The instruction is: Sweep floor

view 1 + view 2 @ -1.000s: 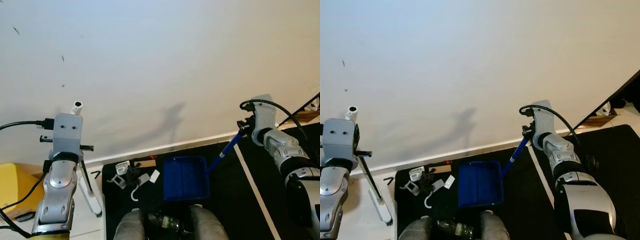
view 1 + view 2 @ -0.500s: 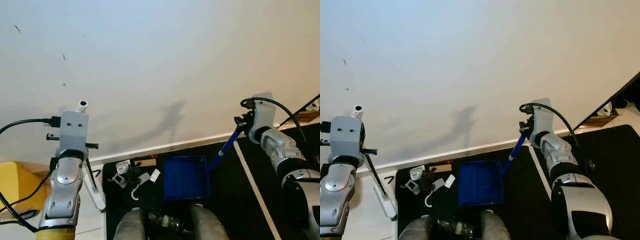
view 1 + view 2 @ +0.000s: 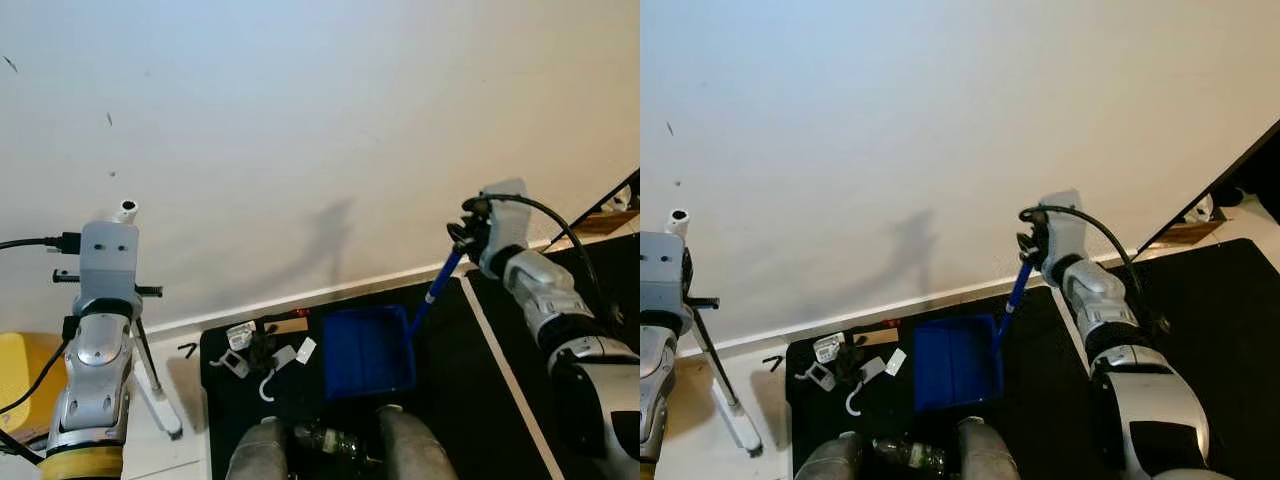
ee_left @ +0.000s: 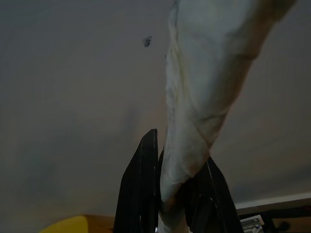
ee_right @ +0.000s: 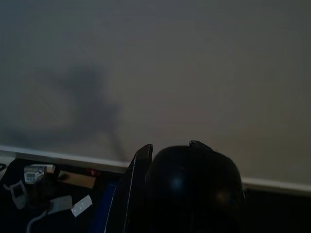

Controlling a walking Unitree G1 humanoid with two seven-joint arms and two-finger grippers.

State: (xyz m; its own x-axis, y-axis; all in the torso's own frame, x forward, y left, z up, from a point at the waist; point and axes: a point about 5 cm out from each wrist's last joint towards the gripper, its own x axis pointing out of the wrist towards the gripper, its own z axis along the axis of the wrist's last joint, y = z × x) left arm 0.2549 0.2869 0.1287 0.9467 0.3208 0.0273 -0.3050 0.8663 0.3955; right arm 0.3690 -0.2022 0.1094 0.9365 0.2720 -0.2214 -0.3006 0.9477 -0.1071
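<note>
Dustpan (image 3: 367, 352) on mat, handle up in right hand (image 3: 463, 232).

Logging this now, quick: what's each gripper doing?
Left gripper: shut on the broom handle.
Right gripper: shut on the dustpan handle.

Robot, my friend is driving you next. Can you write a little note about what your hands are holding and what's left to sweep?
Left gripper: shut on the white broom handle, beside the black mat.
Right gripper: shut on the blue dustpan handle.
Blue dustpan sits on the black mat by the wall.
Litter lies in a pile just left of the pan, not yet swept in.
Left to do: sweep it into the pan.
</note>
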